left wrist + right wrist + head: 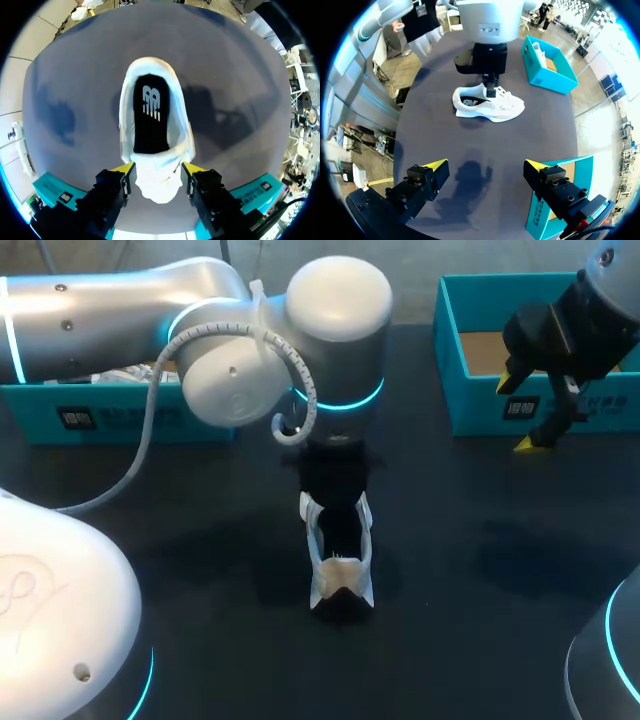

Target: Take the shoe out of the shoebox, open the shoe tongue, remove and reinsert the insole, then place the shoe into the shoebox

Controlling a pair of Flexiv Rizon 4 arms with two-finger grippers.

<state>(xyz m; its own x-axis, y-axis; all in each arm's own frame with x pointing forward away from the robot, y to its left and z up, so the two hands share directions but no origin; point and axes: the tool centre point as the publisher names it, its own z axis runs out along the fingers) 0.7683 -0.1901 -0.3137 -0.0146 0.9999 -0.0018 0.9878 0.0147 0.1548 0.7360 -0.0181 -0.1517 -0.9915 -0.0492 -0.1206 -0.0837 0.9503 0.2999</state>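
Note:
A white shoe (pixel 340 558) lies on the black table (pixel 480 640) at the middle, its black insole (pixel 150 115) showing inside the opening. My left gripper (pixel 158 170) is straight above it, shut on the raised white tongue (pixel 157 182), with one yellow tip on each side. In the head view the left arm's wrist (pixel 338 330) hides those fingers. From the right wrist view I see the shoe (pixel 490 104) side-on with the left gripper on its middle. My right gripper (pixel 485 167) hangs open and empty at the front of the right teal shoebox (pixel 470 405).
A second teal box (pixel 110 415) stands at the back left, partly under my left arm, with another white shoe (pixel 537 50) inside. The right box shows a bare brown floor (pixel 485 352). Dark table lies around the shoe on all sides.

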